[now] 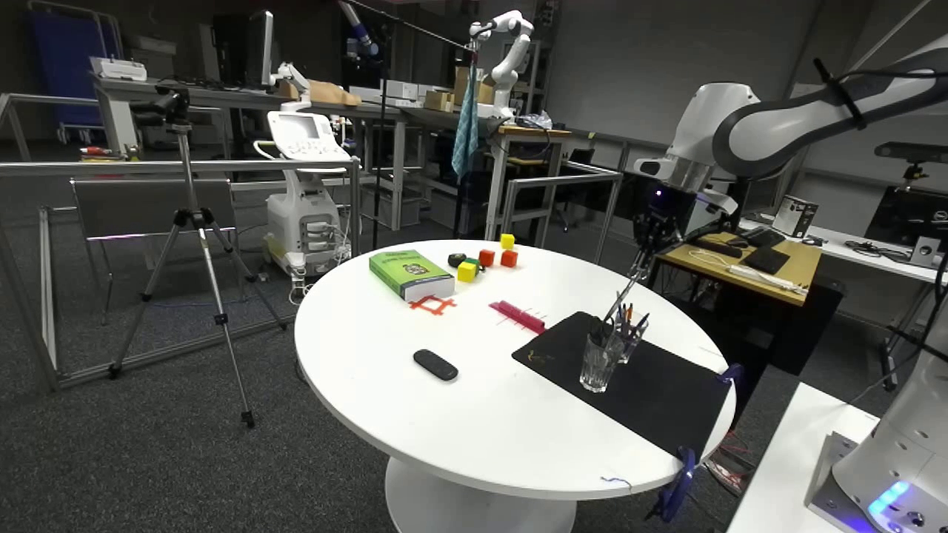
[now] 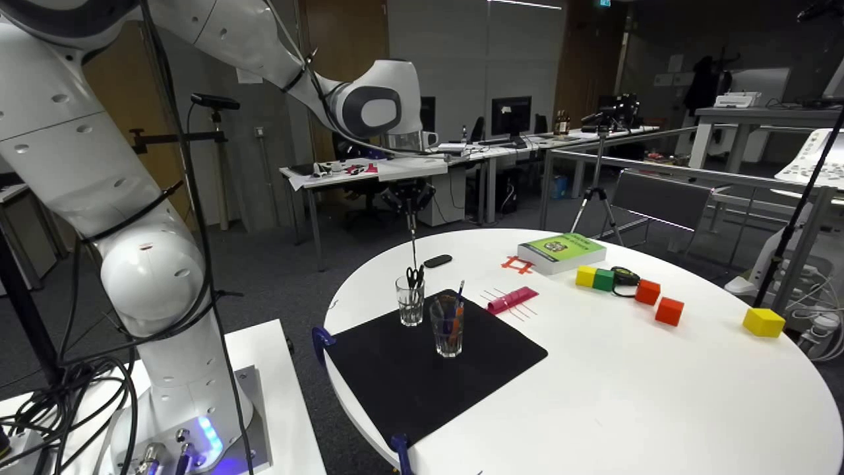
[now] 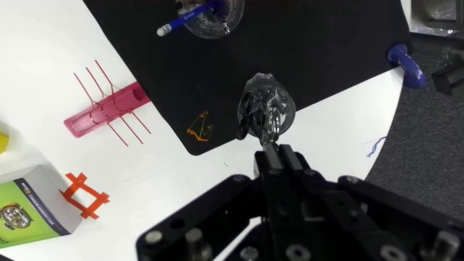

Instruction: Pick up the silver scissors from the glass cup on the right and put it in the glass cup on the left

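Observation:
My gripper [image 1: 639, 266] is above the cup with black scissors, its fingers [image 3: 278, 146] nearly together. It also shows in an exterior view [image 2: 411, 216]. It is shut on the silver scissors [image 1: 619, 300], which hang down, long and thin, to this cup [image 1: 595, 376]; they also show in both other views [image 2: 414, 247] [image 3: 274, 121]. I cannot tell how far their lower end is inside. Black scissors [image 2: 413, 276] stand in this cup, which also shows in the wrist view [image 3: 290, 105]. The second glass cup [image 2: 448, 338], holding pens and pencils, stands beside it.
Both cups stand on a black mat [image 2: 422, 389] held by blue clamps [image 1: 675, 488]. A pink holder [image 3: 108, 108], a black oval object [image 1: 435, 364], a green book [image 1: 412, 272], red tape [image 3: 84, 195] and several coloured cubes [image 2: 669, 311] are on the white table.

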